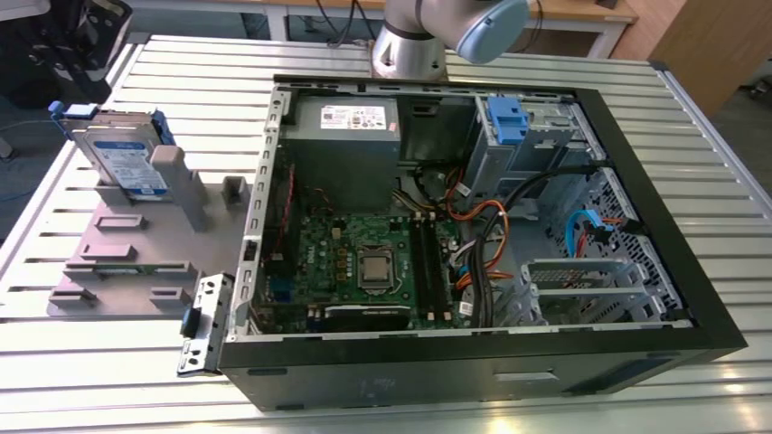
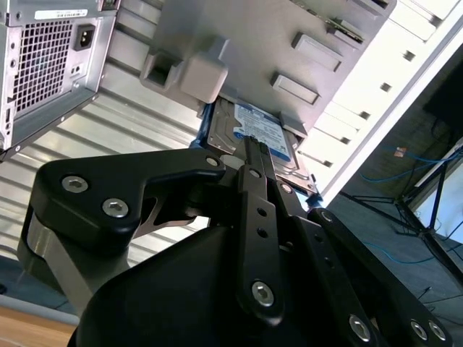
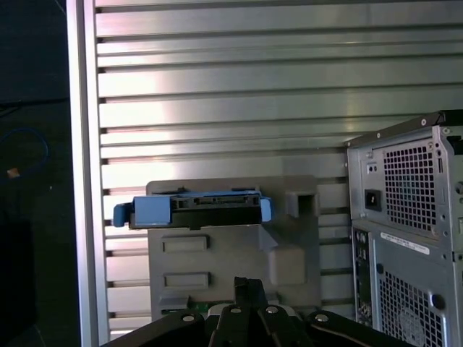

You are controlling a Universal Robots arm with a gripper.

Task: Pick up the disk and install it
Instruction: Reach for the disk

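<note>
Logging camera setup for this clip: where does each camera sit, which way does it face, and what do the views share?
Exterior view: off the arm, high, looking down on the open computer case and the disk standing in the grey holder at the exterior view's left; an arm joint shows beyond the case.
First wrist view: on the wrist, looking down past the claw onto the disk's edge.
Second wrist view: on the wrist, slanting along the claw toward the disk's label.
Shared: all three show disk and holder.

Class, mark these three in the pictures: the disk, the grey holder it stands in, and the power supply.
disk (image 1: 126, 165): exterior view, its label.
grey holder (image 1: 181, 240): exterior view, flat base.
power supply (image 1: 353, 116): exterior view, white sticker.
</note>
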